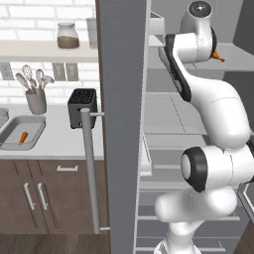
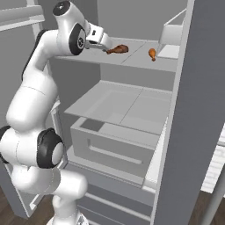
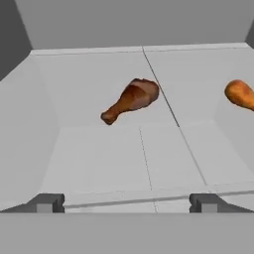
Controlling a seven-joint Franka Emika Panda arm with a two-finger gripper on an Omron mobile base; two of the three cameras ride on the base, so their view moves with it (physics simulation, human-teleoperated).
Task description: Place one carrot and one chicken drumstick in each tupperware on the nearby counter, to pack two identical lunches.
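Now | gripper (image 3: 126,203) open, empty | chicken drumstick (image 3: 131,99): glossy brown, knobbed | shelf (image 3: 99,154): smooth grey

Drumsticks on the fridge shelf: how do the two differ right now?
The nearer chicken drumstick is darker reddish-brown and lies just ahead of the open gripper; the other drumstick is lighter, more orange, and lies off to the side, cut by the hand view's edge. Both lie on the same grey shelf.
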